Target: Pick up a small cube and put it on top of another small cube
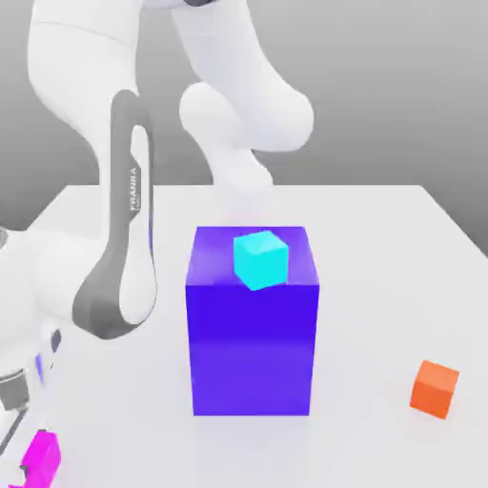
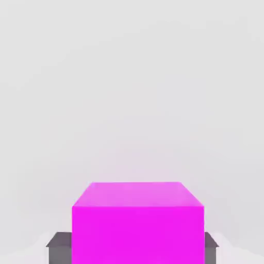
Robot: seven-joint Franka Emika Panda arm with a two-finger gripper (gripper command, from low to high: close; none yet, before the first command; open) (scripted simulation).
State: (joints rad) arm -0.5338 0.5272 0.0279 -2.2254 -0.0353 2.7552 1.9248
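A small magenta cube (image 1: pixel 41 461) sits low at the exterior view's near left corner, and my gripper (image 1: pixel 21 446) is down around it. In the hand view the magenta cube (image 2: pixel 137 221) lies between my grey fingertips (image 2: pixel 59 248), which press against its two sides, so the gripper is shut on it. A small cyan cube (image 1: pixel 260 259) rests on top of a big blue block (image 1: pixel 253 334) in the middle of the table. A small orange cube (image 1: pixel 435 389) lies on the table at the exterior view's right.
The big blue block stands tall between the magenta cube and the orange cube. My white arm (image 1: pixel 119 248) arches over the table's left side. The white table (image 1: pixel 381 248) has open surface around the orange cube and behind the block.
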